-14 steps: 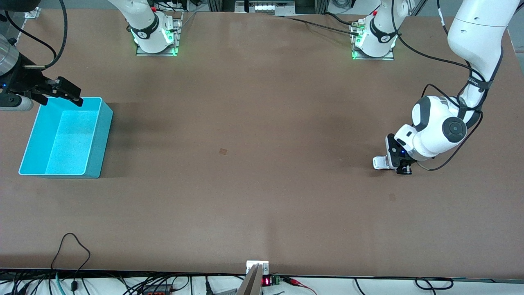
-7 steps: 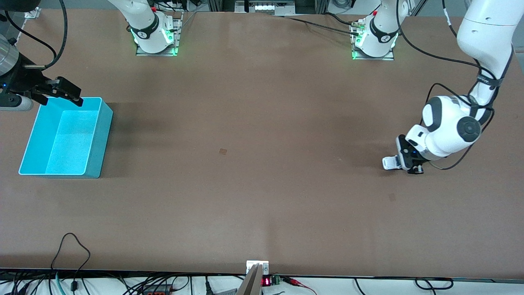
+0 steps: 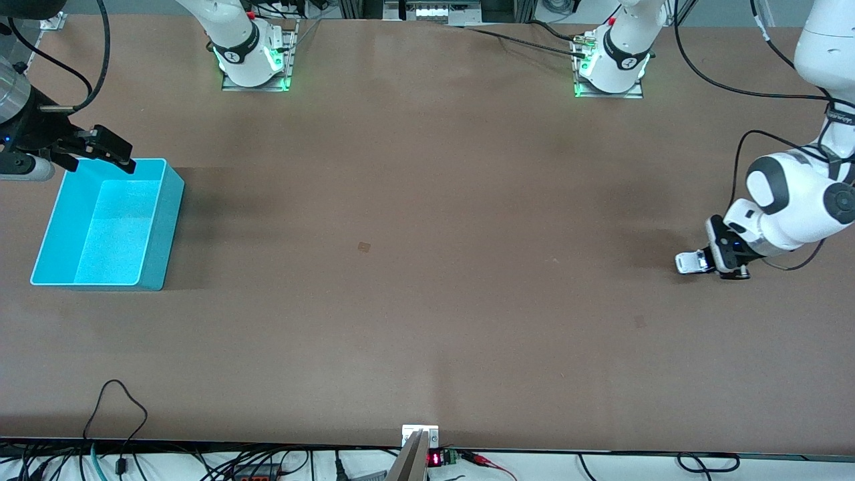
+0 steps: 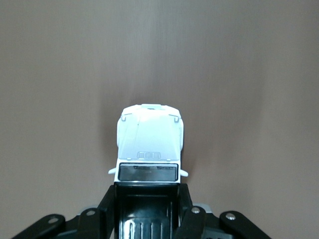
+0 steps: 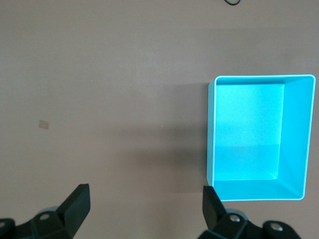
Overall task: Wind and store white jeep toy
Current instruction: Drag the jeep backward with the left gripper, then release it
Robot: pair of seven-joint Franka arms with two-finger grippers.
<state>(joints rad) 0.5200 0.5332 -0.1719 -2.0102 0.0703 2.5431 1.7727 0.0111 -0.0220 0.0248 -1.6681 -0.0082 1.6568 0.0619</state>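
The white jeep toy (image 3: 689,262) (image 4: 148,147) is pinched on the table (image 3: 427,300) by the left gripper (image 3: 725,264) (image 4: 148,209) at the left arm's end. The right gripper (image 3: 100,152) (image 5: 144,204) is held spread over the cyan bin (image 3: 160,220) (image 5: 294,191).

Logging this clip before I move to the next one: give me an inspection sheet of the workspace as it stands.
Surface: brown table, bare apart from a small tan mark.
Job's things: white jeep toy low at the table near the left arm's end; cyan bin at the right arm's end, nothing in it.
Clutter: nothing seen.
Grippers: left claw shut on the jeep's rear; right claw open above the bin's rim, waiting.
Cables: black cable looped along the left arm; a loose cable at the table's near edge.
Surroundings: both bases lit green.
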